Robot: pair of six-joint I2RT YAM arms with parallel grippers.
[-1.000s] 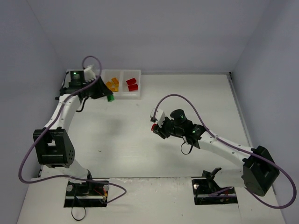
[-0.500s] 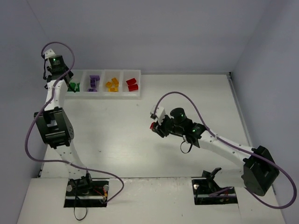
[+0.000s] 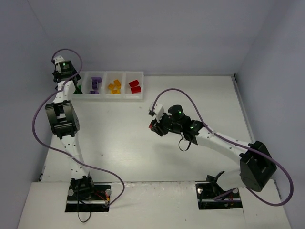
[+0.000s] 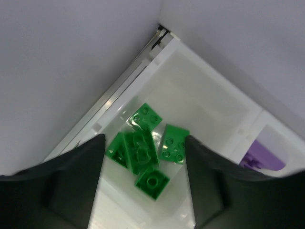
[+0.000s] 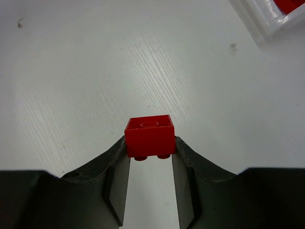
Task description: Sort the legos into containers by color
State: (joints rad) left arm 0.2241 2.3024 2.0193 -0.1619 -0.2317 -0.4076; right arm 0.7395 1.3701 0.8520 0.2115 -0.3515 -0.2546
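Observation:
The long white tray (image 3: 107, 98) stands at the back left with four containers side by side. They hold, from left to right, green legos (image 3: 76, 88), purple legos (image 3: 96, 84), orange-yellow legos (image 3: 114, 86) and red legos (image 3: 135, 86). My left gripper (image 4: 144, 143) hangs open over the leftmost container, with several green legos (image 4: 172, 143) lying loose below its fingers. My right gripper (image 5: 149, 148) is shut on a red lego (image 5: 149, 136), held above the bare table at mid-table (image 3: 151, 125).
The tray sits close to the back wall and the left wall (image 4: 71, 71). A tray corner (image 5: 267, 24) shows at the top right of the right wrist view. Cables loop from both arms.
My left arm swung left from the orange-yellow container to the green one with a green lego, and its jaws have opened. My right gripper shifted slightly left, still holding the red lego.

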